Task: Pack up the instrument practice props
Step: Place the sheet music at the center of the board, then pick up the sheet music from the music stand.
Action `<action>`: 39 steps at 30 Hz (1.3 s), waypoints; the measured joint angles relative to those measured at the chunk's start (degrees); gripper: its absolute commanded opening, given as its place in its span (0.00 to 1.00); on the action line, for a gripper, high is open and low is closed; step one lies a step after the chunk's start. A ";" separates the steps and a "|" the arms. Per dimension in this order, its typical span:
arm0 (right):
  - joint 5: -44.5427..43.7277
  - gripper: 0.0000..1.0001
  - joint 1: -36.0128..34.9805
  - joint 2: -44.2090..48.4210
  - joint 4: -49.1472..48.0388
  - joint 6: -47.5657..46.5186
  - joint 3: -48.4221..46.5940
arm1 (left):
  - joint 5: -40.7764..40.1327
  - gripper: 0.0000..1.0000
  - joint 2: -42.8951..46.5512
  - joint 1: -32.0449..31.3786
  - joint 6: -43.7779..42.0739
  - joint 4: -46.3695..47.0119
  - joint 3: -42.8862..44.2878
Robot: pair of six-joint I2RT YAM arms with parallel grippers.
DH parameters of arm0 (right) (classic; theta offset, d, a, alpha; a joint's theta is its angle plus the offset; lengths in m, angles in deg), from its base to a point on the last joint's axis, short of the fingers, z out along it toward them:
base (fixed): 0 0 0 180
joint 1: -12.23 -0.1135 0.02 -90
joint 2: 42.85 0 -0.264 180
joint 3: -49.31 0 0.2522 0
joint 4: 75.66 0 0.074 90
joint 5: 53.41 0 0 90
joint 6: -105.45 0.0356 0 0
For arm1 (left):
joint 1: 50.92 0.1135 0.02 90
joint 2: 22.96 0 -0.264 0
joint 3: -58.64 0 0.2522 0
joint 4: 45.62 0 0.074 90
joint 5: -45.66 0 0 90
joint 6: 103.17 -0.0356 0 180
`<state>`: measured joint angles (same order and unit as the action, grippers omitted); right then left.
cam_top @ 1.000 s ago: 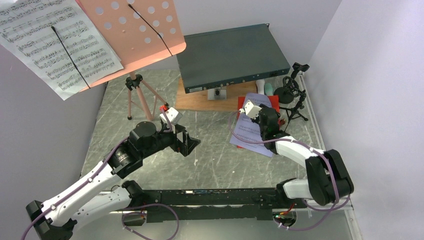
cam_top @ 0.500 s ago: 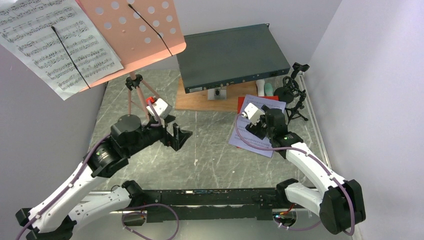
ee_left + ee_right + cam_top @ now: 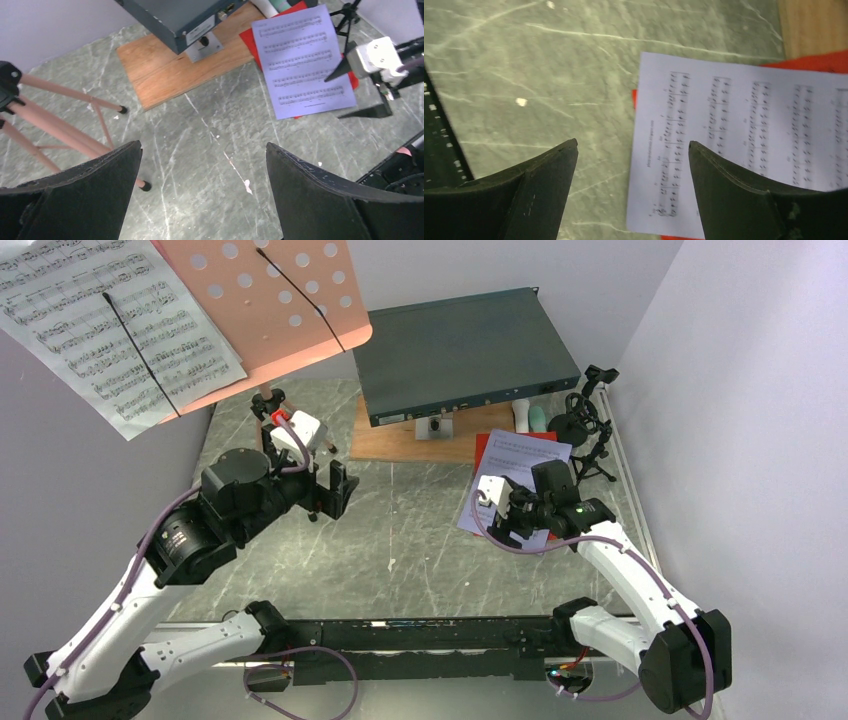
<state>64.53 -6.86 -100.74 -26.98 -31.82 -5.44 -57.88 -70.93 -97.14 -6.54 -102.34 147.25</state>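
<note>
Hovering above the lavender page (image 3: 744, 135), right tool (image 3: 633, 146) gapes (empty).

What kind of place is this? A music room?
Probably a robot lab table set up like a music practice corner. Two robot arms are bolted at its edge, a pink music stand holds sheet music, and a little mic stand sits by the wall.
</note>
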 measured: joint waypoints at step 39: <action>12.37 0.85 0.28 -0.26 5.79 -2.89 -0.33 | -45.22 0.90 -26.73 0.00 -15.50 -8.52 40.19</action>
<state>76.90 -6.58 -101.00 -21.19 -34.70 -5.77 -103.10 -97.66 -97.14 -22.04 -110.87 187.45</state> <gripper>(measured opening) 0.847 0.911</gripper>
